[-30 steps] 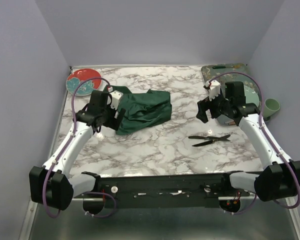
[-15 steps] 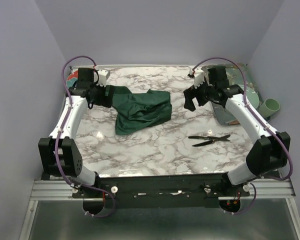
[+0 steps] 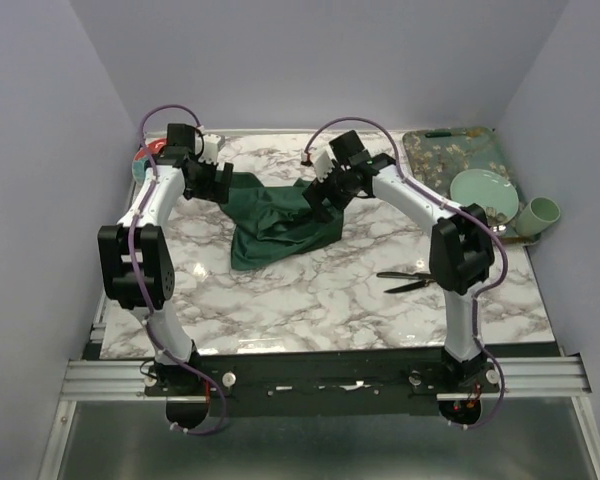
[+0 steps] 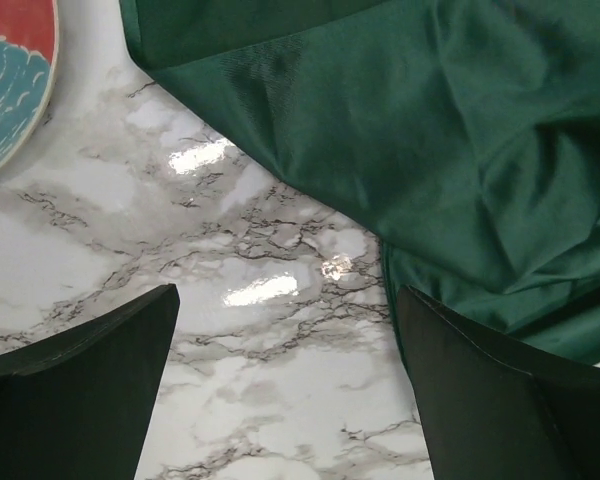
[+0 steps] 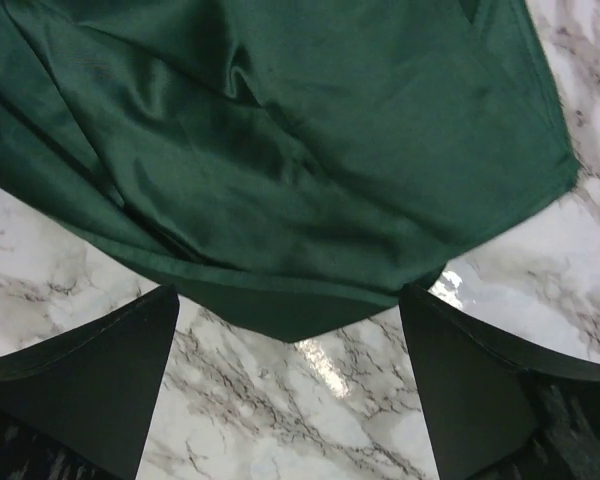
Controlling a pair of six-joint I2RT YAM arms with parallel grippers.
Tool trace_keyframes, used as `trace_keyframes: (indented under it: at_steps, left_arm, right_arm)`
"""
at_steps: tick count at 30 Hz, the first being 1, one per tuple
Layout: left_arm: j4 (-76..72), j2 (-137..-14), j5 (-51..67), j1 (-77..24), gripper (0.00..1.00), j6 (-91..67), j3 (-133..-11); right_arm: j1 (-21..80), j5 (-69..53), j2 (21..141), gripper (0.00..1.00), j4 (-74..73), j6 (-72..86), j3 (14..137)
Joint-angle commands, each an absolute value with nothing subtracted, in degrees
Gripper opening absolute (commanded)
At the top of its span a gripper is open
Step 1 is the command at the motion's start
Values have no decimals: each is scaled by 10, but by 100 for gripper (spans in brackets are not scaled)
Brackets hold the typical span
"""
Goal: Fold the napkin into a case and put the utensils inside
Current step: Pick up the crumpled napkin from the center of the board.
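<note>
Left gripper: jaws spread wide, empty, over the marble bench, at the left edge of the crumpled napkin. Right gripper: likewise wide, empty, above the napkin's opposite edge. Utensils: on the bench, well back from it, beside its arm.

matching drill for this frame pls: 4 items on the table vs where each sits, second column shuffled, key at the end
Column one
1. crumpled dark green cloth napkin
2. two slim black utensils
3. pale green cup
4. red and teal round plate

Column two
a. far left corner of the white marble table
b. right edge, on the teal floral tray
c. far middle of the table, lying in a heap
d. right of centre, on bare marble nearer the arm bases

Pairs: 1-c, 2-d, 3-b, 4-a
</note>
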State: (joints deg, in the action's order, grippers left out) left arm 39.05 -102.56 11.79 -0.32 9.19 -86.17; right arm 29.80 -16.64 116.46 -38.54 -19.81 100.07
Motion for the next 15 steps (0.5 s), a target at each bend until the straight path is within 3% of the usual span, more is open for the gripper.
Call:
trace_keyframes:
  at_steps: [1, 9, 15]
  left_arm:
    - [394, -1058, 136, 14, 99, 91, -887]
    - [389, -1044, 180, 20, 99, 126, -854]
    - [386, -964, 236, 20, 95, 275, -737]
  right_arm:
    - [328, -155, 1225, 100, -419, -228, 1050]
    - [358, -162, 1253, 98, -446, -273, 1022]
    - [358, -168, 1222, 79, -472, -301, 949]
